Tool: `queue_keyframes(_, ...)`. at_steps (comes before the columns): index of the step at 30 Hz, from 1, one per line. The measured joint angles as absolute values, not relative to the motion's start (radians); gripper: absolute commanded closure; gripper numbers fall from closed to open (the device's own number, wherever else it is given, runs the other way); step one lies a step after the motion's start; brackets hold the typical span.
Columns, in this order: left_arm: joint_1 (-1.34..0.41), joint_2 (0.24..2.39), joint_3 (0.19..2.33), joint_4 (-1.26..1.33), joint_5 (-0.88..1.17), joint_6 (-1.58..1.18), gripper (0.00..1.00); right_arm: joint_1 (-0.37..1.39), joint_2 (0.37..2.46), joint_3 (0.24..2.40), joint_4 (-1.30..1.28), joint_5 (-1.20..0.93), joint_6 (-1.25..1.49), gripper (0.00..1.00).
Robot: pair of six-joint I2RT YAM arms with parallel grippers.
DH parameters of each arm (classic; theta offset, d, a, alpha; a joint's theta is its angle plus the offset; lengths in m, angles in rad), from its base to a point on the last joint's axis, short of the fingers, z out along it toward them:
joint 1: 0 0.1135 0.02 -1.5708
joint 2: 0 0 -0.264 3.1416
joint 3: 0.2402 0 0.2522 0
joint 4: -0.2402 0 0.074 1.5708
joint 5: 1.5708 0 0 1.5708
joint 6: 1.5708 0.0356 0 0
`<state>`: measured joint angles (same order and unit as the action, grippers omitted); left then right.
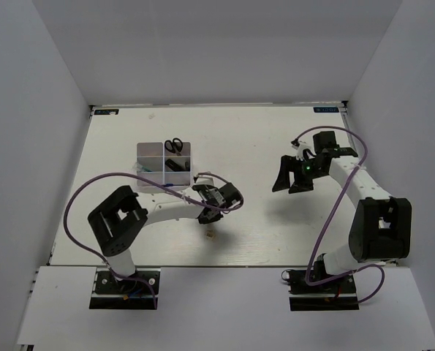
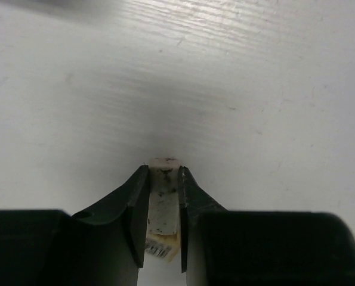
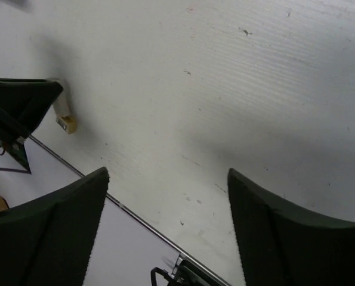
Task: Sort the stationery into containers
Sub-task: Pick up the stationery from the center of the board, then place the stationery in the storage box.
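Left gripper [image 2: 163,174] pinches the eraser [image 2: 164,205]. It is best lifted straight (narrow hold) toward the tray [image 1: 150,149]. The right gripper [image 3: 166,179] is spread and empty.

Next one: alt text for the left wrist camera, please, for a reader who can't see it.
The left gripper has its two black fingers pressed against either side of a small beige eraser speckled with dark marks. Behind it is the white table, its surface faintly scuffed.

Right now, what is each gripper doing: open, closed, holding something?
Left gripper: closed on a small beige eraser.
Right gripper: open, holding nothing.
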<state>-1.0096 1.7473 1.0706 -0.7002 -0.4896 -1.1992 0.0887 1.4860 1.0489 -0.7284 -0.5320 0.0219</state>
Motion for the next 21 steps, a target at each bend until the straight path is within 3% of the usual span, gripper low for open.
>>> queue_keyframes(1,-1.012,1.734,1.071,-0.72,-0.5,-1.186,1.0,0.087,1.485,1.049,-0.729,-0.542,0.009,0.12)
queue_keyframes(2,-1.015,1.709,1.072,-0.749,-0.515,-1.171,1.0,0.086,1.485,1.049,-0.73,-0.555,-0.005,0.25)
queue_keyframes(3,-1.014,1.676,1.076,-0.782,-0.533,-1.157,1.0,0.085,1.485,1.049,-0.731,-0.569,-0.018,0.45)
queue_keyframes(5,-0.996,1.588,1.088,-0.835,-0.582,-1.134,1.0,0.085,1.485,1.049,-0.734,-0.595,-0.049,1.0)
queue_keyframes(10,-0.826,1.281,1.066,-0.868,-0.666,-1.091,1.0,0.085,1.471,1.047,-0.736,-0.634,-0.074,1.0)
queue_keyframes(13,-0.65,1.126,1.001,-0.854,-0.695,-1.074,1.0,0.085,1.456,1.032,-0.735,-0.661,-0.092,0.94)
queue_keyframes(17,-0.486,1.092,0.96,-0.839,-0.708,-1.054,1.0,0.085,1.455,1.03,-0.735,-0.704,-0.117,0.88)
queue_keyframes(21,-0.39,1.152,0.964,-0.789,-0.707,-1.032,1.0,0.085,1.458,1.03,-0.741,-0.748,-0.146,0.67)
